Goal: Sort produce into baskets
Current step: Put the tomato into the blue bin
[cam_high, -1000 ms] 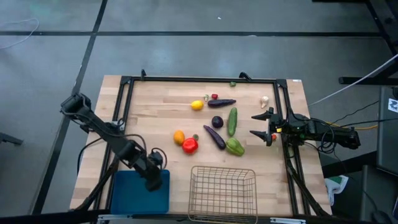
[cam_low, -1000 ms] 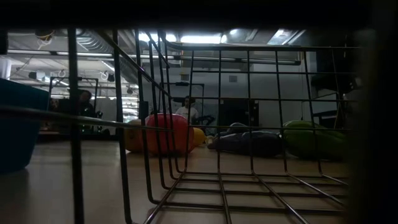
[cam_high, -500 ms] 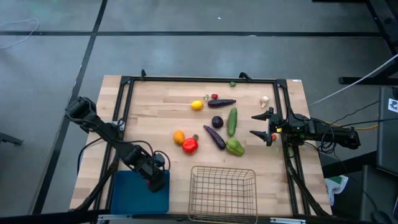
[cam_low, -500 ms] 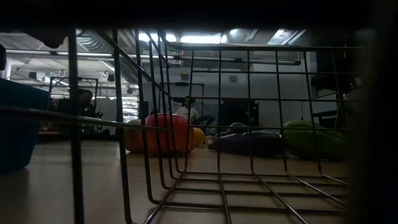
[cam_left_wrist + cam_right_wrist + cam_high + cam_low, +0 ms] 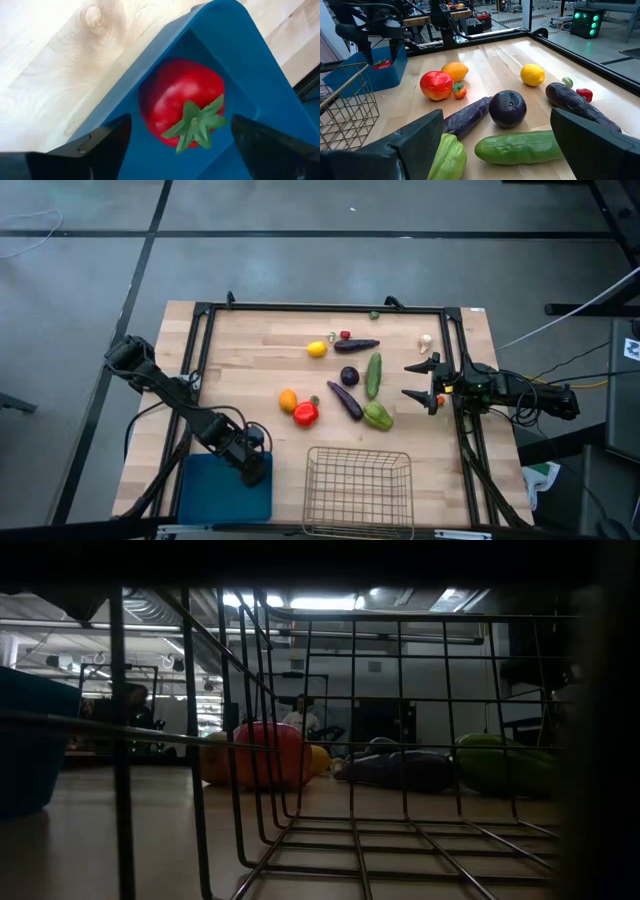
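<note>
High view, left gripper [image 5: 252, 471]: over the tray's top right corner, near the table's front left.
Left jaws: spread wide in the left wrist view, nothing held between the fingers [image 5: 100, 145].
Tomato [image 5: 182, 102]: red with a green stem, lying in the tray corner, between and just beyond the left fingertips, apart from both.
Tray [image 5: 222, 490]: blue, front left of the table, left of the basket.
Basket [image 5: 358, 490]: wire mesh, front centre; nothing visible in it from above.
Right gripper [image 5: 418, 382]: at the table's right edge, pointing at the produce, fingers apart, holding nothing.
Cucumber [image 5: 517, 146]: nearest the right gripper, lying crosswise just ahead of it.
Pepper [image 5: 378, 416]: green, just below the cucumber in the high view.
Eggplants: round one [image 5: 507, 108] beside the cucumber; long one [image 5: 345, 400] at mid table; another [image 5: 357, 345] farther back.
Red fruit [image 5: 306, 413]: mid table, touching or just beside the orange [image 5: 288, 400].
Lemon [image 5: 317, 349]: back centre, left of the far eggplant.
Garlic [image 5: 426, 342]: back right, near the frame.
Low view: looks through the basket wires; red fruit, eggplant and pepper show beyond.
</note>
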